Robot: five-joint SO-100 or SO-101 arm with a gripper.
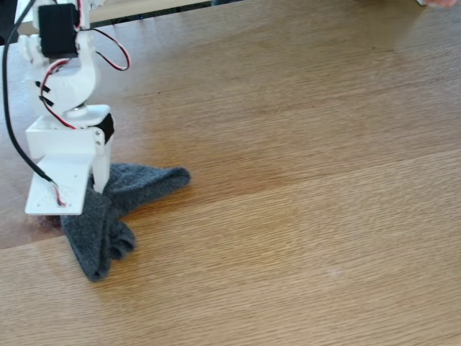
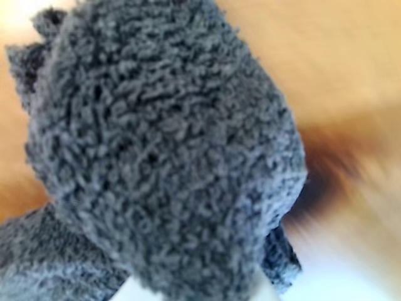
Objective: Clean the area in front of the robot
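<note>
The robot (image 1: 68, 108) stands at the left of the fixed view, its hand (image 1: 90, 193) lowered onto a grey fleecy cloth (image 1: 119, 205) that lies crumpled on the surface (image 1: 302, 202) at lower left of the frame. The cloth sits directly under and beside the flat white finger plate. The hand is closed on the cloth.

To wipe well, judged from this pose: keep the hand low so the cloth stays pressed flat, sweep across the bare wood to the right, and avoid lifting, since a bunched cloth may slip free.

The fixed view gives the cloth's position and the wide uncleaned area. The wrist view adds the cloth (image 2: 163, 150) in close-up, its looped pile directly before the lens, with blurred wood behind.
</note>
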